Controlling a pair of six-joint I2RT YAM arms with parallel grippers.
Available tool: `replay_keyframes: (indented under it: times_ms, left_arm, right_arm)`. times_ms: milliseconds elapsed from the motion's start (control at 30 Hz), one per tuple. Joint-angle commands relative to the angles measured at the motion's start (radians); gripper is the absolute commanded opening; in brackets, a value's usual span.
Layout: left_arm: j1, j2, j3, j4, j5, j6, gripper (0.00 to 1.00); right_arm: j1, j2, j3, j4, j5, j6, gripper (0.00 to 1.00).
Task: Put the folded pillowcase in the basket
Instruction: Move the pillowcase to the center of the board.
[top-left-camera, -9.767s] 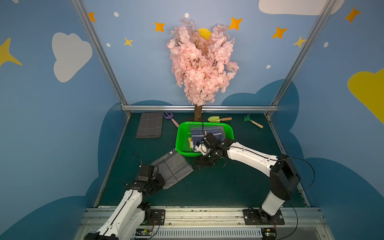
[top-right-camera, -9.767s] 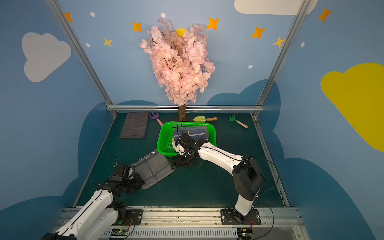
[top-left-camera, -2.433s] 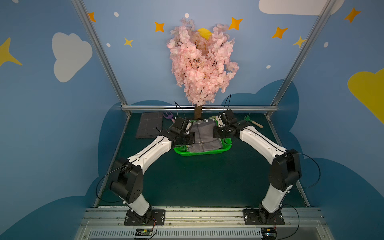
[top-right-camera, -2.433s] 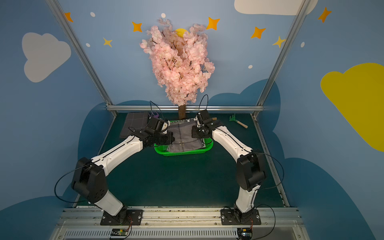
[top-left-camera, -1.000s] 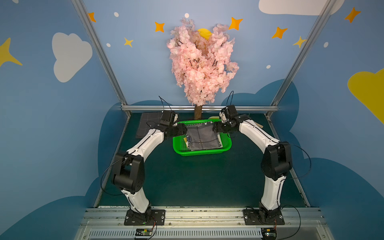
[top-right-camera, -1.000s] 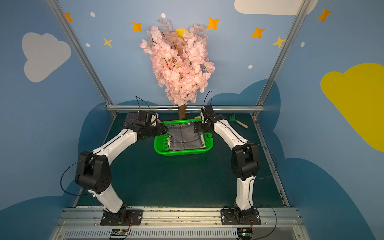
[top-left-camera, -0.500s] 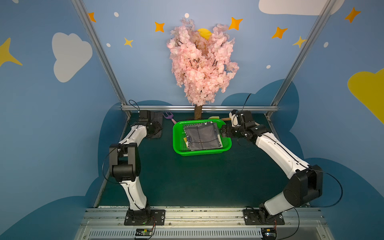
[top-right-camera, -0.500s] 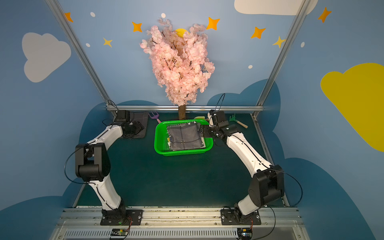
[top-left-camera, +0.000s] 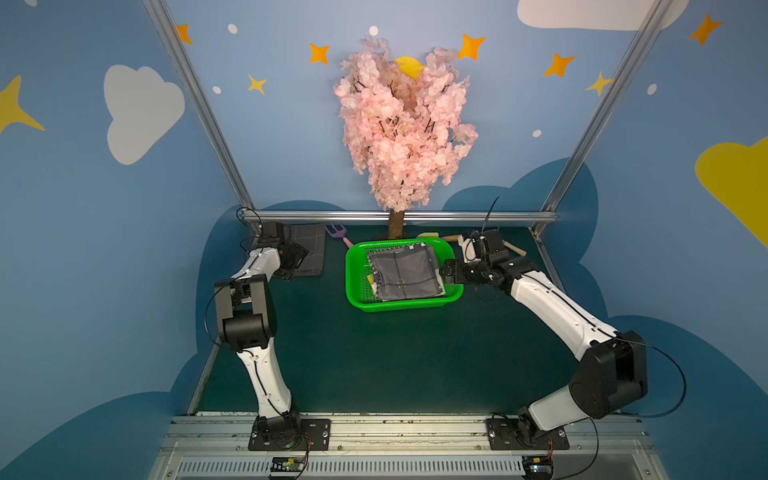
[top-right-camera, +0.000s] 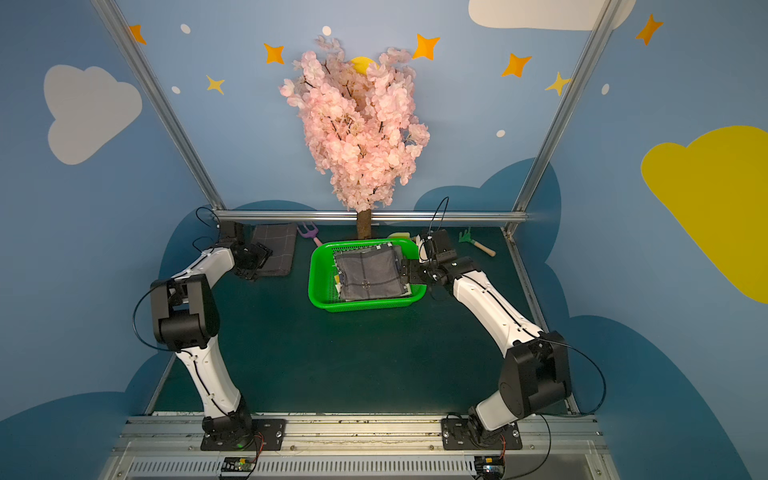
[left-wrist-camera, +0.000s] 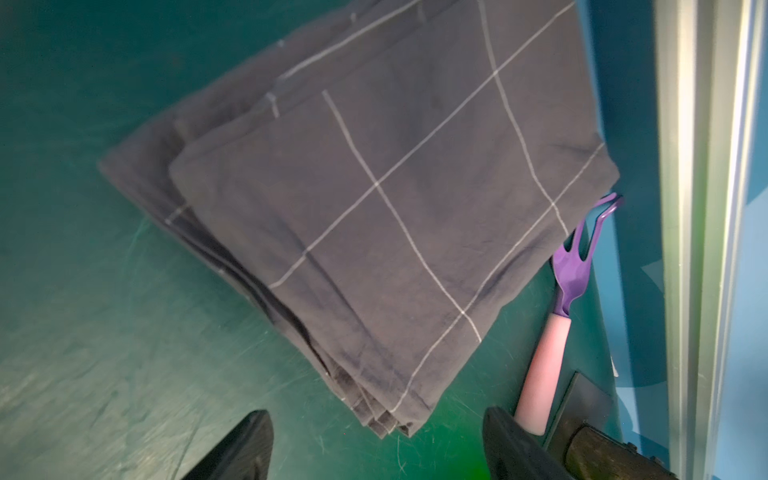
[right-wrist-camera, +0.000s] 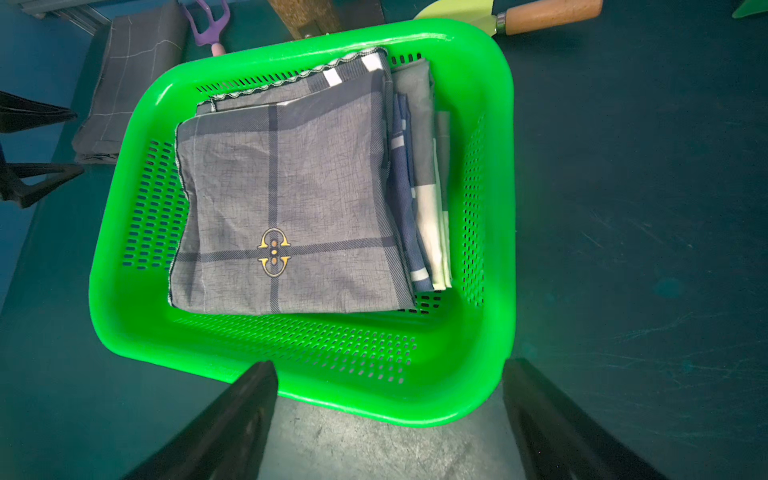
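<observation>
Right gripper (right-wrist-camera: 388, 370): jaws wide, empty, at the green basket's (top-left-camera: 401, 306) right rim. Folded pillowcase (right-wrist-camera: 291, 199), grey plaid, lies flat inside, atop other folded cloths (right-wrist-camera: 419, 166). Left gripper (left-wrist-camera: 376, 415): jaws wide, empty, over dark checked folded cloth (left-wrist-camera: 395, 199) beside purple hand fork (left-wrist-camera: 573, 274), far-left corner.

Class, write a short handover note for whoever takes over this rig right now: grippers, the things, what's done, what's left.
Left gripper: open, empty, by the corner of a folded grey grid cloth on the table.
Right gripper: open, empty, at the edge of the basket.
Done: folded pillowcase lies in the basket on other folded cloths.
To do: probably the grid cloth, if it goes in too.
</observation>
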Motion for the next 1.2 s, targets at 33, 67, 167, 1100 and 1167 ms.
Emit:
replay_keyframes:
  times_ms: [33, 67, 167, 1100, 1167]
  left_arm:
    - [0.015, 0.050, 0.004, 0.033, 0.039, -0.097, 0.83]
    - [0.018, 0.057, 0.007, 0.033, 0.039, -0.106, 0.83]
    - [0.022, 0.085, 0.023, 0.022, 0.026, -0.121, 0.82]
    - [0.032, 0.111, 0.058, 0.006, -0.006, -0.064, 0.03]
    - [0.031, 0.058, 0.008, 0.024, -0.005, -0.038, 0.03]
  right_arm:
    - [-0.003, 0.011, 0.020, -0.009, -0.034, -0.021, 0.90]
    - [-0.004, 0.016, 0.022, -0.013, -0.038, -0.023, 0.90]
    - [-0.004, 0.022, 0.018, -0.016, -0.035, -0.024, 0.90]
    - [-0.030, -0.009, -0.034, -0.029, -0.044, -0.012, 0.90]
    - [-0.031, -0.012, -0.033, -0.029, -0.052, -0.009, 0.90]
